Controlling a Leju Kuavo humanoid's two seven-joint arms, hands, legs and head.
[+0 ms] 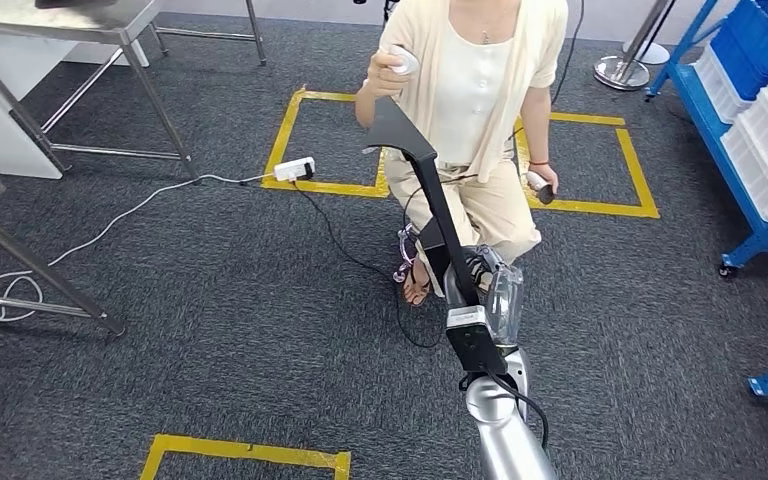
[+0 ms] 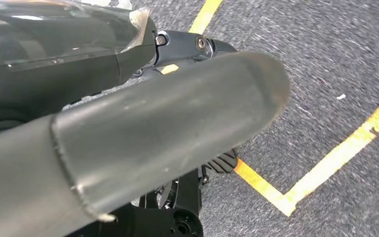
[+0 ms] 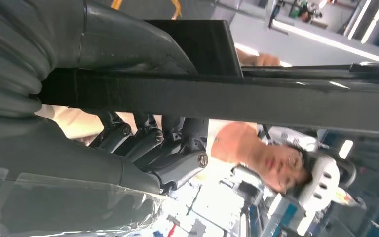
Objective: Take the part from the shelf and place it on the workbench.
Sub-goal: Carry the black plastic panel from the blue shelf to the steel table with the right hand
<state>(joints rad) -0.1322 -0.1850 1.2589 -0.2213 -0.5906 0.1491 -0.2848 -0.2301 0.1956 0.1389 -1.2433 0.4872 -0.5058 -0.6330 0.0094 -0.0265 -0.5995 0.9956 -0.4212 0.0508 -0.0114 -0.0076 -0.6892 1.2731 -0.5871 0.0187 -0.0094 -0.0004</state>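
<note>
One black part [image 1: 430, 190] (long, angled) stands gripped in the right robot hand [image 1: 475, 280]; left robot hand [image 2: 128, 148] unclear.

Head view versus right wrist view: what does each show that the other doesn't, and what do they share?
Head view alone: the carpet with yellow tape squares, a white power strip, metal tables and the blue rack. Right wrist view alone: the fingers seen close, wrapped round the bar, and ceiling lights. Both: the right hand gripping the long black part, and the person close behind it.
</note>
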